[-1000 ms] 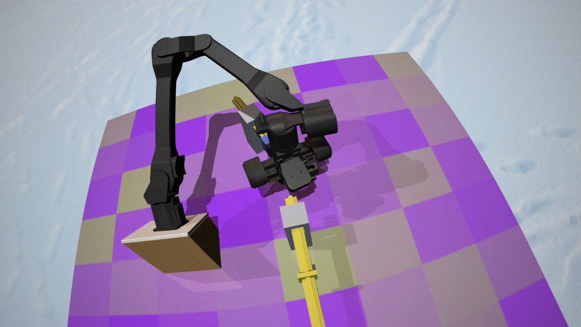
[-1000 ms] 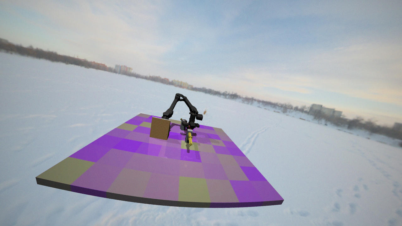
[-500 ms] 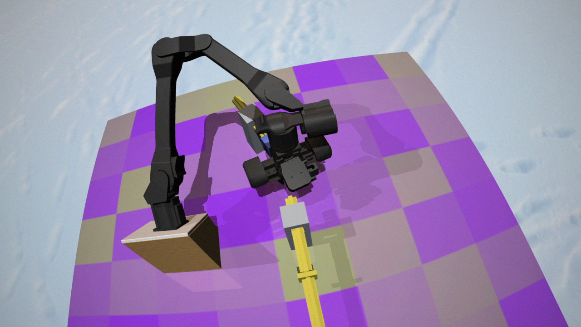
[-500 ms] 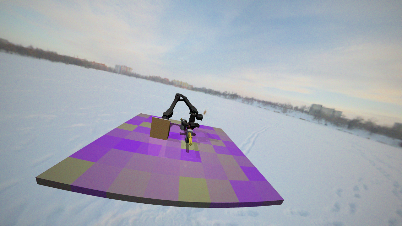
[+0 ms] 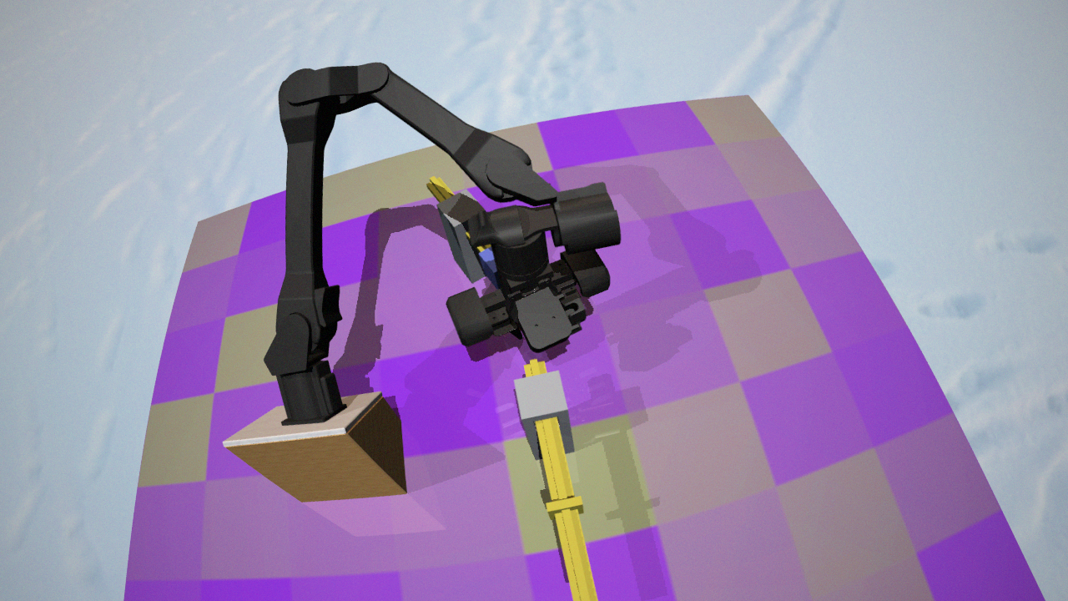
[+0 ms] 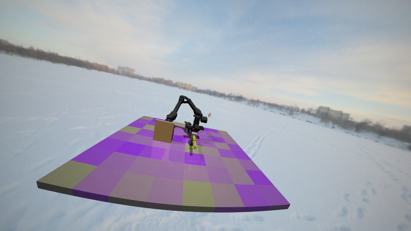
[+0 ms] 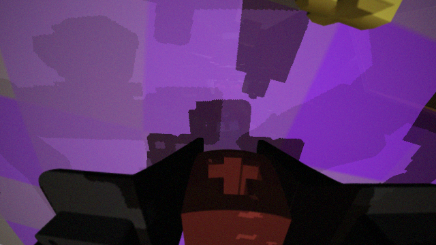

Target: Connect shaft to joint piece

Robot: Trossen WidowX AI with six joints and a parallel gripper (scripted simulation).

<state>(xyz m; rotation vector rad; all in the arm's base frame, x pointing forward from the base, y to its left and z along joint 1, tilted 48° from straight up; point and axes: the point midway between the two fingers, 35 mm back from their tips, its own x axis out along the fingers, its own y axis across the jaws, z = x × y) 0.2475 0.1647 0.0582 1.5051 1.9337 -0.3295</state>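
The red joint piece (image 7: 235, 221) shows in the wrist view with a lighter cross shape on its end face. My gripper (image 7: 230, 144) is shut on it, one dark finger on each side. The first shaft (image 5: 439, 186) is yellow and passes through a grey block (image 5: 461, 246) behind the gripper. The yellow second shaft (image 5: 554, 463) (image 6: 194, 142) (image 7: 368, 13) runs through the other grey block (image 5: 541, 396). Its ribbed tip pokes out a little on the gripper's side, apart from the joint piece. The hinges are hidden, and I cannot tell how exactly the opening lines up.
A blue part (image 5: 487, 257) shows beside the first block, partly under the arm. The second shaft has a yellow collar (image 5: 563, 504) beyond its block. The arm's base stands on a wooden box (image 5: 335, 467) (image 6: 163, 131) to the left on the checkered table top (image 5: 254, 537) (image 6: 198, 193).
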